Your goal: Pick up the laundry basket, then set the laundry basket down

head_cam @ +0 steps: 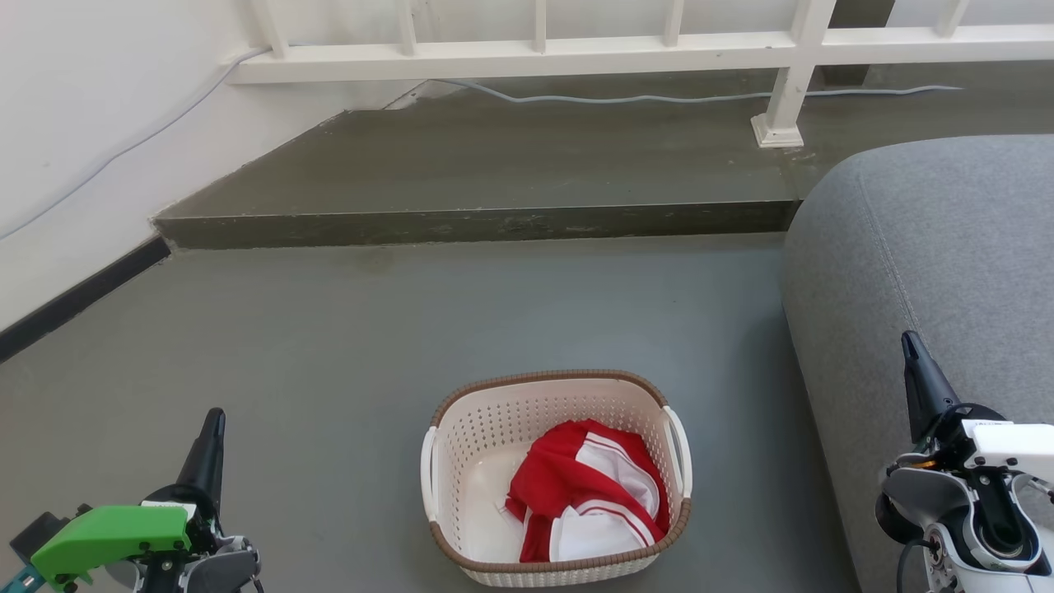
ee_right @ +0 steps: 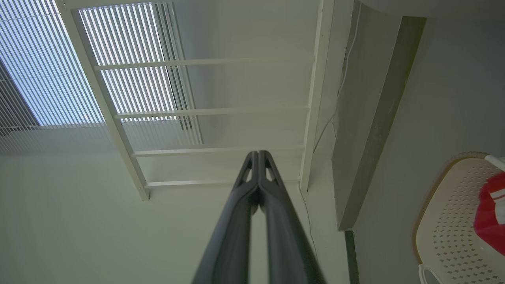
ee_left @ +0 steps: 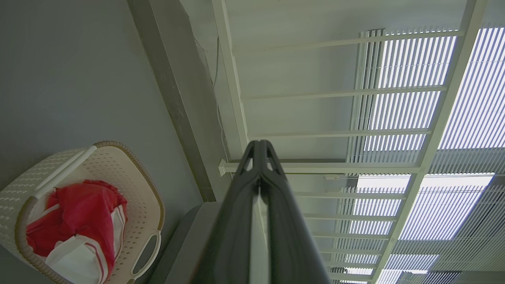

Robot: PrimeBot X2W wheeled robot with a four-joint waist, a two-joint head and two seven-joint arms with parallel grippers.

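The laundry basket (head_cam: 486,449) stands on the grey floor at the bottom centre of the head view, cream-white and perforated, with a brown rim and a white handle on each side. A red and white garment (head_cam: 589,494) lies inside it. My left gripper (head_cam: 214,420) is low at the left, well clear of the basket, fingers shut on nothing. My right gripper (head_cam: 908,342) is at the right, over the sofa's edge, also shut and empty. The basket (ee_left: 130,177) appears at the lower left of the left wrist view beside the left gripper (ee_left: 259,144), and the basket (ee_right: 446,221) at the lower right of the right wrist view, away from the right gripper (ee_right: 258,153).
A grey sofa (head_cam: 939,272) fills the right side, close to the basket. A raised dark step (head_cam: 494,218) crosses the floor behind, with a white railing (head_cam: 659,49) and a cable on it. A white wall (head_cam: 74,123) runs along the left.
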